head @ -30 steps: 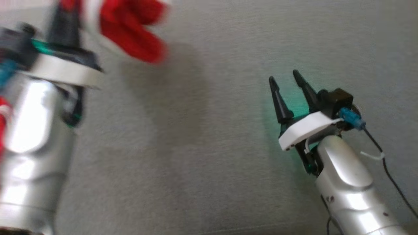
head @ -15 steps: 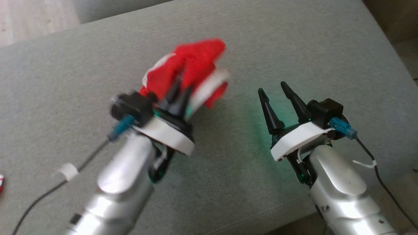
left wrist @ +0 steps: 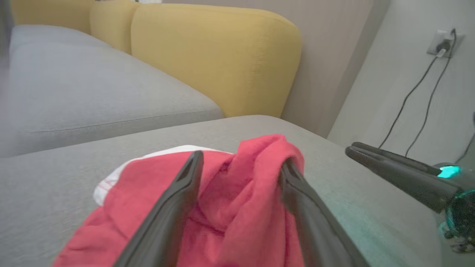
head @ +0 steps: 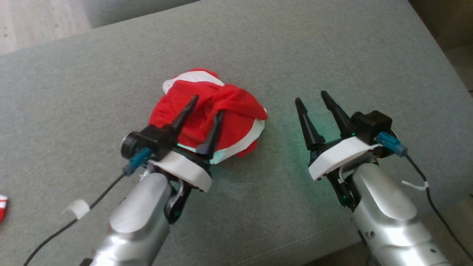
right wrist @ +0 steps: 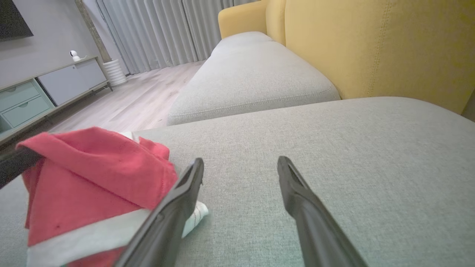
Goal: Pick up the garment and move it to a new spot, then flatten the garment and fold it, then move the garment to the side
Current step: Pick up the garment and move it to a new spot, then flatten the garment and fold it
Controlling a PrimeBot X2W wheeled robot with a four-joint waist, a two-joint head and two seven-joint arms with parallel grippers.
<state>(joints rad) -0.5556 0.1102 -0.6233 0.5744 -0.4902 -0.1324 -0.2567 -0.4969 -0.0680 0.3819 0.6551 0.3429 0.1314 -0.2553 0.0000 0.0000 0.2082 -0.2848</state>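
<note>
The garment [head: 218,107], red with white bands, lies crumpled in a heap on the grey cushion [head: 314,48]. My left gripper [head: 207,105] is open over the heap's near side, its two fingers spread with red cloth bunched between them [left wrist: 237,193]; I cannot tell whether the fingers touch it. My right gripper [head: 312,98] is open to the right of the heap, holding nothing, above bare cushion [right wrist: 241,163]. In the right wrist view the garment [right wrist: 92,174] sits to the left of the fingers.
The cushion's near edge [head: 325,255] runs just under my right forearm. Yellow sofa backrests [left wrist: 215,52] rise beyond the cushion. A small red and white item [head: 2,208] lies at the far left. Wood floor [head: 37,18] shows at the back left.
My left gripper has opened and let go of the garment, which now rests on the cushion in a heap. The head camera shifted between the frames. The right gripper stayed open.
</note>
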